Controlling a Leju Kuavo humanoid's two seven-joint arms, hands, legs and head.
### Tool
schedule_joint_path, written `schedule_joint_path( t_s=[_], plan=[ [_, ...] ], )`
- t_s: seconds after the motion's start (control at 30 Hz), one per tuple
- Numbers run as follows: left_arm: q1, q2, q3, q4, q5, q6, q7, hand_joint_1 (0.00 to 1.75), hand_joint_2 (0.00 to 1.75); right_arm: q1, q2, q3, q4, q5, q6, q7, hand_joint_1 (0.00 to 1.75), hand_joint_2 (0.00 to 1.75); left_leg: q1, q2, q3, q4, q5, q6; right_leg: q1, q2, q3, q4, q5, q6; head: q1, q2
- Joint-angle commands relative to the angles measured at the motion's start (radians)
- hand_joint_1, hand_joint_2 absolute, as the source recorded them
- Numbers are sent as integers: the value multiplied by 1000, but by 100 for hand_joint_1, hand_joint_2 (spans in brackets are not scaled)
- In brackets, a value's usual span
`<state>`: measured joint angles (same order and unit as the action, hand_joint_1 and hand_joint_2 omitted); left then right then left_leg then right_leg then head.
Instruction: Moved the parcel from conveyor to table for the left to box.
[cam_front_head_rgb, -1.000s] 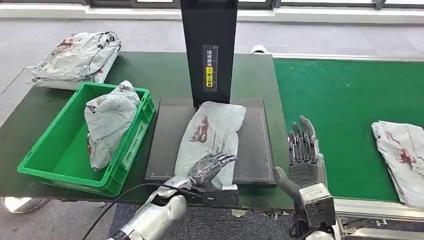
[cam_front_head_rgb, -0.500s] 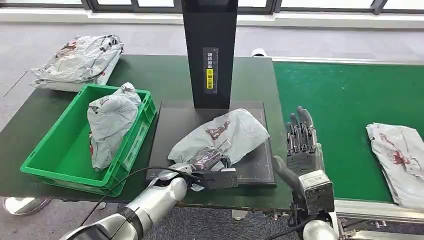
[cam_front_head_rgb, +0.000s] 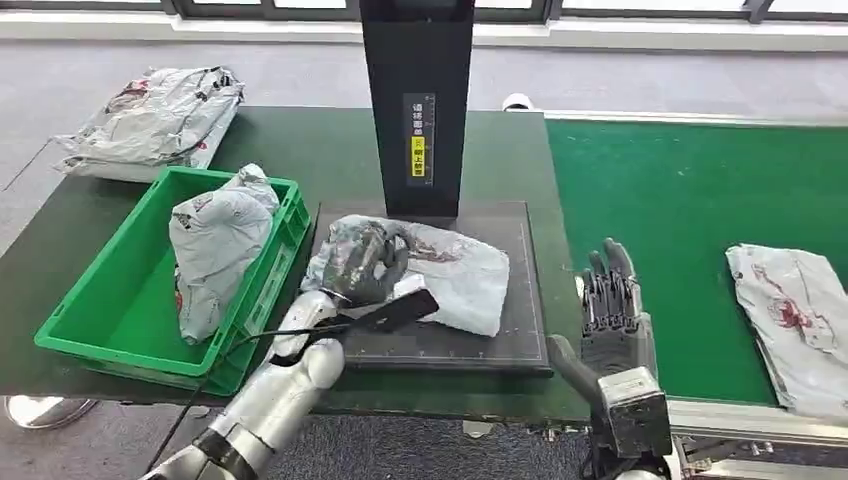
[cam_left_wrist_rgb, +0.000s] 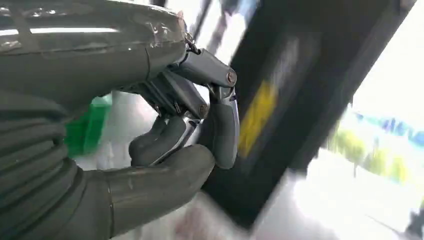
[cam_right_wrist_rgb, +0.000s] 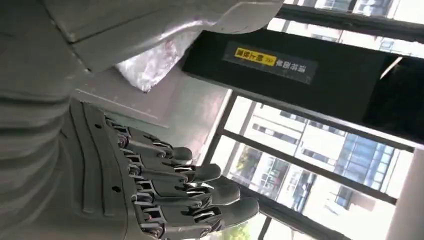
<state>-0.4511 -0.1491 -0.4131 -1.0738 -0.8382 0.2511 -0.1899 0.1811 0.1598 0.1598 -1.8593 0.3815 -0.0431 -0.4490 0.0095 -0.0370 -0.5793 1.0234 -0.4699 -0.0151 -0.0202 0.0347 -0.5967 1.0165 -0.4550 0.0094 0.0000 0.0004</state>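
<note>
A crumpled grey parcel (cam_front_head_rgb: 445, 270) with red print lies on the black scanner pad (cam_front_head_rgb: 520, 330). My left hand (cam_front_head_rgb: 362, 262) is above the parcel's left end, fingers curled, holding nothing; in the left wrist view the left hand (cam_left_wrist_rgb: 190, 130) has thumb and fingers closed together. Just left of it is the green box (cam_front_head_rgb: 120, 310), which holds another grey parcel (cam_front_head_rgb: 215, 245). My right hand (cam_front_head_rgb: 610, 300) stands upright and open at the seam between table and conveyor, holding nothing. The right wrist view shows the right hand (cam_right_wrist_rgb: 170, 190) with fingers straight and the parcel (cam_right_wrist_rgb: 155, 60) beyond it.
The black scanner post (cam_front_head_rgb: 415, 100) rises right behind the pad. A pile of grey parcels (cam_front_head_rgb: 150, 110) lies at the table's back left. On the green conveyor (cam_front_head_rgb: 680, 190), one more parcel (cam_front_head_rgb: 790, 320) lies at the right edge.
My left hand has moved up and to the left, toward the green box. The parcel has swung round on the pad. My right hand has stayed put.
</note>
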Motion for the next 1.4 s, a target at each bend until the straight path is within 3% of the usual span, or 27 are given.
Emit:
schedule_joint_path(
  t_s=[0.03, 0.37, 0.4, 0.43, 0.47, 0.53, 0.57, 0.6, 0.87, 1.13, 1.17, 1.2, 1.23, 1.4],
  plan=[
    [108, 75, 172, -430, -59, 125, 6, 175, 175, -3, 8, -33, 15, 3, -12, 2, 0, 175, 1, 9, 1, -1, -1, 1, 2, 2, 0, -2, 1, -2, 0, 0],
    [106, 68, 148, -423, -102, 114, 0, 175, 175, 24, -17, -39, 20, 3, -30, -4, 0, 175, 0, 4, -1, -2, 0, 1, 1, -2, 0, -2, 0, -2, 0, 0],
    [87, 75, 118, -379, -175, 4, 76, 152, 175, 29, -19, -42, 18, 4, -34, -8, 0, 175, 0, 3, -1, -2, 0, 2, 1, -3, 0, -3, 0, -2, 0, 0],
    [68, 84, 85, -322, -239, -62, 109, 0, 175, 31, -23, -41, 17, 7, -30, -11, 0, 175, 0, 1, -1, -1, 0, 1, 1, -4, 0, -2, -1, -1, 0, 0],
    [32, 86, 53, -255, -276, -92, 104, 0, 0, 18, -19, -44, 21, -7, -22, -31, 0, 175, 0, -1, 0, -2, 1, 1, 1, -6, 1, -3, -1, -2, 0, 0],
    [-35, 78, 3, -56, -309, -176, 98, 0, 0, -19, -16, -44, 43, -6, 6, -25, 0, 175, 0, -3, 0, -2, 1, 1, 1, -7, 1, -3, 0, -1, 0, 0],
    [-59, 67, -8, 25, -323, -149, 92, 0, 0, -29, -12, -45, 50, -4, 9, -23, 0, 175, 0, -3, 0, -2, 2, 1, 1, -8, 2, -4, 0, -2, 0, 0],
    [-78, 64, -21, 87, -336, -151, 89, 0, 175, -37, -12, -42, 56, -2, 14, -21, 0, 175, 1, -2, 0, -3, 3, 2, 1, -9, 2, -5, 1, -2, 0, 0],
    [-185, -9, -80, 483, -415, -188, 95, 0, 175, -62, 0, -17, 67, 14, 42, -3, 0, 175, 0, 1, 1, -2, 1, 2, 0, -4, 1, -4, 2, -1, 0, 0],
    [-224, -4, -99, 661, -420, -232, 86, 3, 175, -70, 4, 0, 89, 20, 58, -8, 0, 175, 0, 5, 0, -2, 0, 1, 1, 0, -1, -3, 2, -1, 0, 0],
    [-230, -3, -97, 677, -418, -241, 89, 87, 175, -73, 3, 1, 94, 20, 61, -8, 0, 175, 1, 5, 0, -2, 0, 1, 1, -1, -1, -3, 2, -2, 0, 0],
    [-235, -2, -94, 686, -415, -236, 86, 87, 175, -75, 4, 2, 98, 20, 60, -8, 0, 175, 0, 4, -1, -1, 0, 1, 1, 0, -2, -2, 1, -1, 0, 0],
    [-237, -1, -93, 695, -413, -246, 86, 175, 175, -76, 2, 4, 99, 21, 62, -9, 0, 175, 0, 4, -1, -2, 0, 1, 1, 0, -2, -3, 2, -1, 0, 0],
    [-230, -1, -93, 731, -407, -287, 86, 175, 175, -97, 3, 9, 113, 22, 68, -10, 0, 175, 0, 8, 0, -4, 2, 1, 1, 0, -1, -5, 4, -2, 0, 0]
  ],
)
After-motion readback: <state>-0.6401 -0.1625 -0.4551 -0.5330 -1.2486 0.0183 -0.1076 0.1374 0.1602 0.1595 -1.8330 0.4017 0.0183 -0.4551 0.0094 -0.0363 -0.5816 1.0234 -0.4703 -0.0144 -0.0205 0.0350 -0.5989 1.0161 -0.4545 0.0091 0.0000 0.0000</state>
